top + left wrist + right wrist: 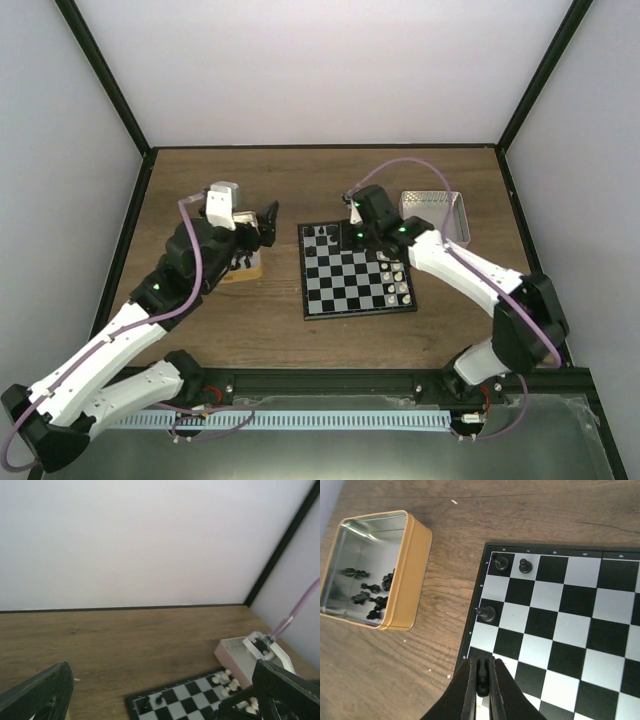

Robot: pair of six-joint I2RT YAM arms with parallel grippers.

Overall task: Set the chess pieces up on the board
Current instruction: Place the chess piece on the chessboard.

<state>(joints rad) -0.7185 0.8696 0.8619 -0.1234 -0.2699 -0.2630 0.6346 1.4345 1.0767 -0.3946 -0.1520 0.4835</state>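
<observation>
The board [355, 285] lies mid-table with black and white checks. Three black chess pieces [500, 561] stand along its left edge in the right wrist view, at the far edge in the top view [321, 232]. White pieces [397, 275] fill the board's right side. My right gripper [482, 672] is shut on a small black piece [482, 679] well above the board's edge squares. My left gripper [258, 240] hangs wide open over the gold tin [415, 575], holding nothing. In the left wrist view its fingers [37, 695] frame the board's corner [185, 705].
The gold tin [243, 270], left of the board, holds several loose black pieces [370, 587]. A silver tin [435, 213] stands at the board's far right corner. Dark frame rails and white walls enclose the wooden table [220, 330].
</observation>
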